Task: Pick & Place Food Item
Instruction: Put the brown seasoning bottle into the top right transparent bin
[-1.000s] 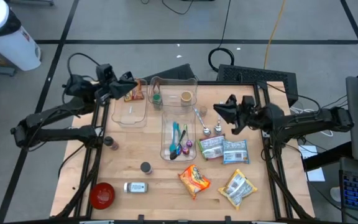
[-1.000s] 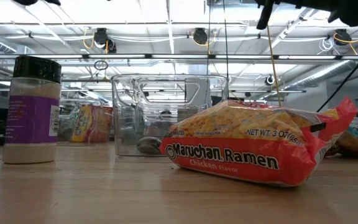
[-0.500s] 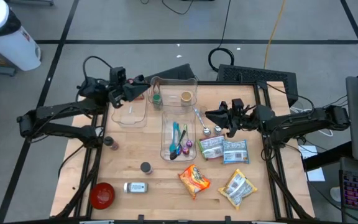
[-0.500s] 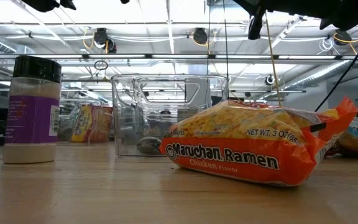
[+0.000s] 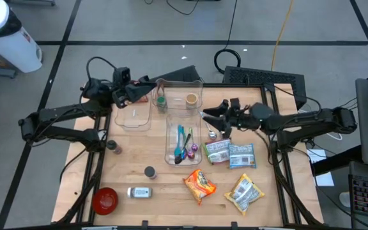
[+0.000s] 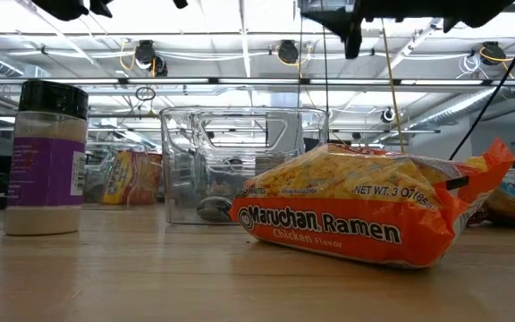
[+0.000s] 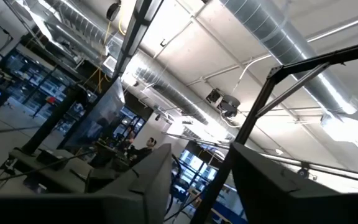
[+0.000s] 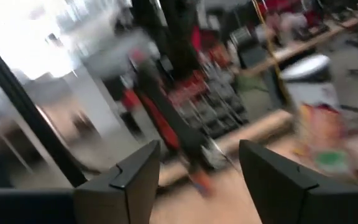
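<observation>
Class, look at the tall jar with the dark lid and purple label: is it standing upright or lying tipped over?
Upright. In the low view the jar stands on its base on the table, lid on top.

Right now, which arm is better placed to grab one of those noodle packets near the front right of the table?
Probably the right. The right gripper, fingers open, hangs nearer the noodle packets; the left gripper is at the far left, over the clear tray.

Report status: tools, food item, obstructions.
Left tool open, empty, above clear rectangular dish. Right tool open, empty, over metal spoons. Orange ramen packet untouched.
</observation>
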Robot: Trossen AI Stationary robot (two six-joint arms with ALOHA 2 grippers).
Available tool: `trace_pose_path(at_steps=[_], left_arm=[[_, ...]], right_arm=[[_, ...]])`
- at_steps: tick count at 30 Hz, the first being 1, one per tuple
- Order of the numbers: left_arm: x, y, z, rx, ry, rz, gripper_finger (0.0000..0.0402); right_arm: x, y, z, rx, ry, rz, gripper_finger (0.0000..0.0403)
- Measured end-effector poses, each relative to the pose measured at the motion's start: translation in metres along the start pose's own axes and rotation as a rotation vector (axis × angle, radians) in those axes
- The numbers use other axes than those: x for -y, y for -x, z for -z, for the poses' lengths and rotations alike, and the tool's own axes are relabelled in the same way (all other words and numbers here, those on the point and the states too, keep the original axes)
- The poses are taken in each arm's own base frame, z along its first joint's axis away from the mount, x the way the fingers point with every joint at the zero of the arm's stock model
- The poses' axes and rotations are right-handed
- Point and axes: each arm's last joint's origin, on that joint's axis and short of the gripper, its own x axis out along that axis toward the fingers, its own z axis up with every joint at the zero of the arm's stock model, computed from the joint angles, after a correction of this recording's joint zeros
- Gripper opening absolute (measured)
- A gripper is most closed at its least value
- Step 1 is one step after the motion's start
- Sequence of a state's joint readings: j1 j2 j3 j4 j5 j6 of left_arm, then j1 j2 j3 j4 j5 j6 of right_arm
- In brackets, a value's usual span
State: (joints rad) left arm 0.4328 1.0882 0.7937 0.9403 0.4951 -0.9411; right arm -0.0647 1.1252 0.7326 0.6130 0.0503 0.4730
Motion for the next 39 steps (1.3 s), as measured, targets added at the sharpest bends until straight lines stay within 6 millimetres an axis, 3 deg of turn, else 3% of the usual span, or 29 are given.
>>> trace_pose_path(at_steps=[5,10,15,21,27,39], left_arm=[[-0.003,0.003,-0.003,-0.017,0.023,0.003,0.0215],[-0.005,0.005,-0.007,-0.023,0.006,-0.004,0.0236],[-0.008,0.008,-0.01,-0.047,-0.004,0.003,0.0237],[-0.008,0.008,-0.009,-0.066,-0.003,0.013,0.0239],[-0.01,0.008,-0.008,-0.078,0.008,-0.005,0.0239],[-0.018,0.011,-0.008,-0.077,0.019,-0.091,0.0239]], right_arm=[[0.026,0.003,0.019,-0.305,0.125,0.201,0.0216],[0.052,0.01,0.032,-0.441,0.228,0.309,0.0211],[0.075,0.014,0.043,-0.473,0.327,0.413,0.0211],[0.098,0.023,0.071,-0.457,0.326,0.484,0.0211],[0.11,0.03,0.09,-0.392,0.335,0.554,0.021],[0.131,0.024,0.123,-0.447,0.26,0.651,0.0222]])
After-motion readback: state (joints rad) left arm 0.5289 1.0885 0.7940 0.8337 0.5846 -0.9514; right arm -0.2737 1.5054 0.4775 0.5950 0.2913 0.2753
